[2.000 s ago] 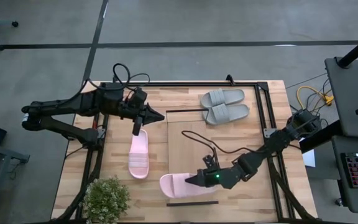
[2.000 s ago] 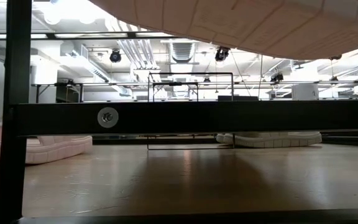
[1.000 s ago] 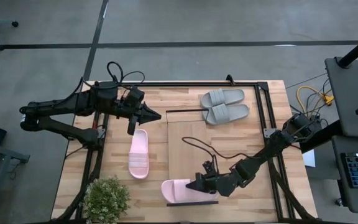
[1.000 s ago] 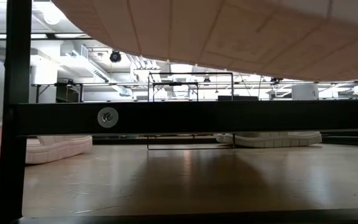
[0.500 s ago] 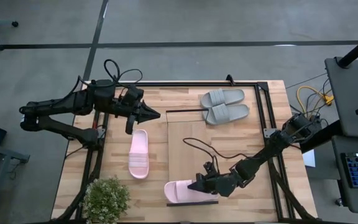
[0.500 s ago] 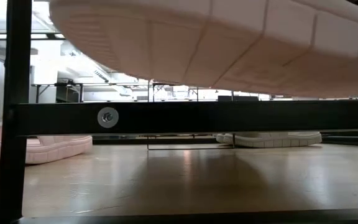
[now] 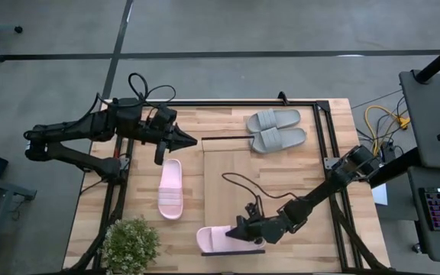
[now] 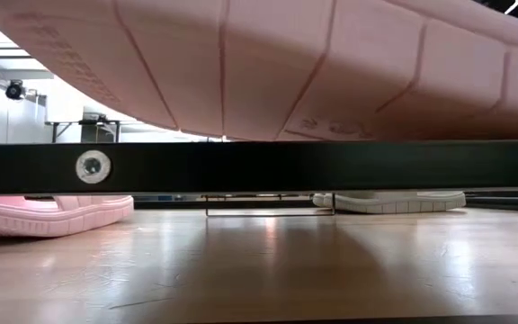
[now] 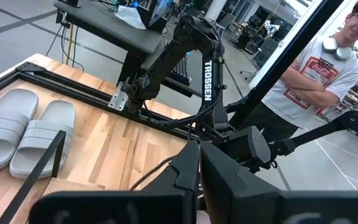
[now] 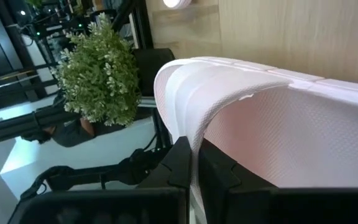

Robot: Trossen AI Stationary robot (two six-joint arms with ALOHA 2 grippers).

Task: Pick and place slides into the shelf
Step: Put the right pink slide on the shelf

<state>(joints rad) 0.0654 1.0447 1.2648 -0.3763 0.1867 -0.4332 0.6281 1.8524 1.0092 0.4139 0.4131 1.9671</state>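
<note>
My right gripper (image 7: 239, 230) has its fingers pinched on the strap of a pink slide (image 7: 218, 241), carried to the shelf (image 7: 231, 200) end nearest the plant for setting down; my left gripper (image 7: 192, 141), fingers closed on nothing, waits above the tabletop.

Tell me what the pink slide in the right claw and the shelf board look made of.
Pink slide: seemingly soft foam or rubber, matte; finely dimpled footbed, and a grooved sole in the low view. The right claw is shut on its strap. Shelf: pale wood with visible grain, low sheen, probably sealed.
</note>
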